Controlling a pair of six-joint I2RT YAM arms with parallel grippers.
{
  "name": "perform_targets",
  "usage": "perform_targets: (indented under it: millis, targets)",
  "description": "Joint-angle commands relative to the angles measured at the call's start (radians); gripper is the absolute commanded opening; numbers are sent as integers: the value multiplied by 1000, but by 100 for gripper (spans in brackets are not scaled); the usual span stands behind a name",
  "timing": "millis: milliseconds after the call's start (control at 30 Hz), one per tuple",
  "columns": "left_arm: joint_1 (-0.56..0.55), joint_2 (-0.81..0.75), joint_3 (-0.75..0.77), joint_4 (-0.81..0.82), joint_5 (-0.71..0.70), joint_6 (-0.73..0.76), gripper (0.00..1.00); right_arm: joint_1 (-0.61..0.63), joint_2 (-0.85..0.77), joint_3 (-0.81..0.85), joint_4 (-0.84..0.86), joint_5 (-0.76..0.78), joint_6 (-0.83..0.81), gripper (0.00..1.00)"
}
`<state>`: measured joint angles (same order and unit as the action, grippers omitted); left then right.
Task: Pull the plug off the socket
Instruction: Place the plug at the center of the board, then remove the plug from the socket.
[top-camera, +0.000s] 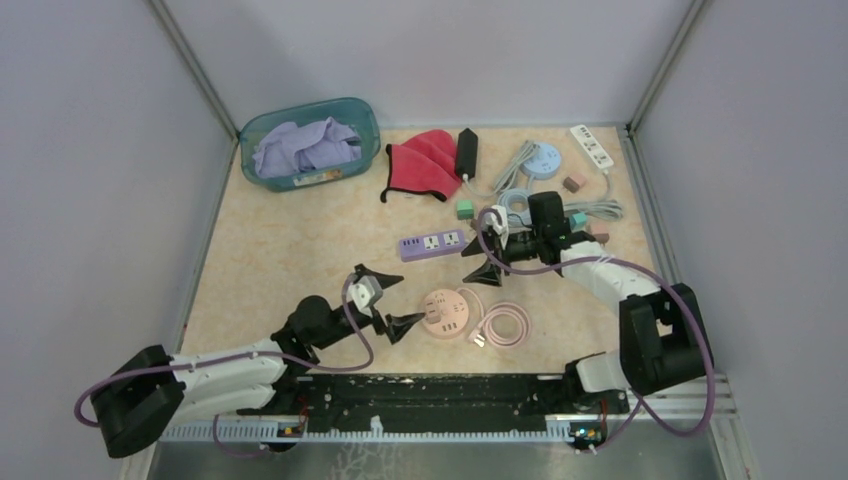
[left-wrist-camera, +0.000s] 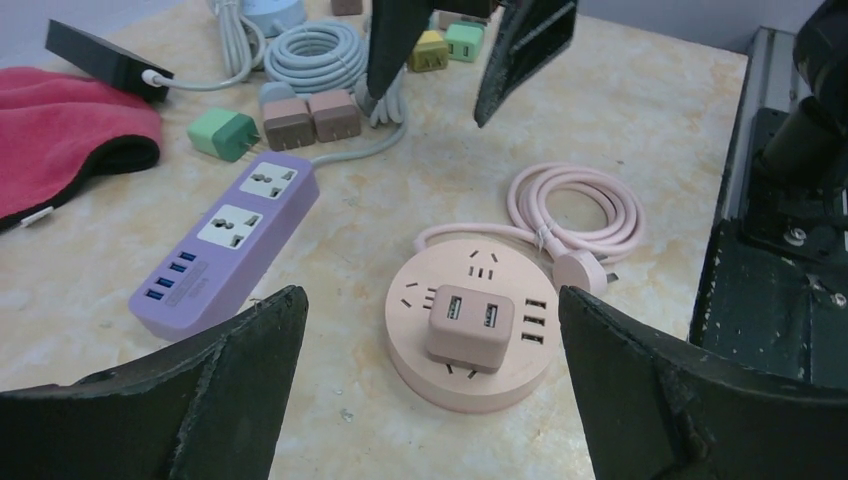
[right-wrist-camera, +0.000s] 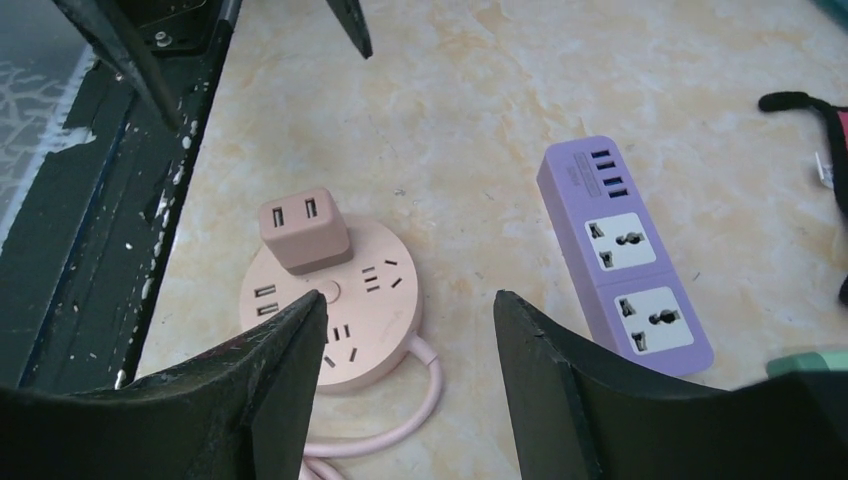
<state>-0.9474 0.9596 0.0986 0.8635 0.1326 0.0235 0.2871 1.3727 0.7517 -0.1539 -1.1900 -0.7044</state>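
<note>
A pink cube plug with two USB ports sits plugged into a round pink socket on the table; both also show in the top view, plug and socket, and in the right wrist view, plug on socket. My left gripper is open and empty, just left of the socket, its jaws spread wide either side of the plug. My right gripper is open and empty, above and behind the socket.
A purple power strip lies behind the socket, with the pink cable coil to its right. Further back are a red cloth, a black adapter, loose plugs, grey cables and a teal basket.
</note>
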Motion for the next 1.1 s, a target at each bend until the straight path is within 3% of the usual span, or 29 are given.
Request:
perform_targets:
  millis: [0,267,533,1067]
  targets:
    - [5,-55,-8,-37,-105,-70,100,23,-46,52,-80,-89,-159,63]
    - [6,-34,-2,-188,-160,-174,100,126,-33,54,-138,-11,-249,66]
    - [9,-6,-28,-198,-230,-285,100,217,4,66,-175,67,-293,67]
    - [7,235,29,-178,-271,-393,99,330,56,94,-232,181,-341,68]
